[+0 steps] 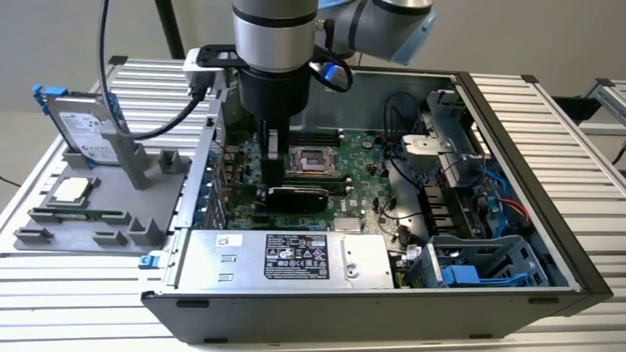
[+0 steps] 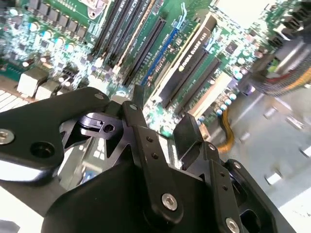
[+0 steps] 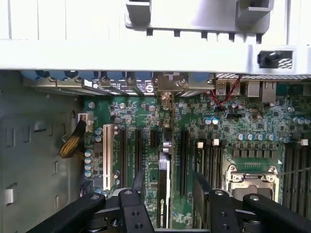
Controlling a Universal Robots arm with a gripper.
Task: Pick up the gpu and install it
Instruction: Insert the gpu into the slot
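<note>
The gpu [image 1: 298, 196] stands on edge on the green motherboard [image 1: 367, 187] inside the open computer case, its black shroud facing the exterior view. In the first wrist view the gpu [image 3: 164, 194] is a thin card seen edge-on in a slot, with its silver bracket towards the case's rear wall. The gpu [image 2: 192, 65] also runs between the long slots in the second wrist view. My gripper [image 1: 277, 180] hangs straight down over the card's end. The gripper [image 3: 167, 182] is open, its black fingers [image 3: 138, 180] on either side of the card with gaps. In the second wrist view the gripper [image 2: 163, 119] straddles the card's line.
The power supply [image 1: 284, 257] fills the case's near side, and a drive cage [image 1: 479, 264] with cables sits at the exterior view's right. The CPU socket [image 1: 315, 158] lies behind the card. Left of the case, a grey fixture [image 1: 59, 238] holds a hard drive [image 1: 83, 128] and a memory stick [image 1: 78, 215].
</note>
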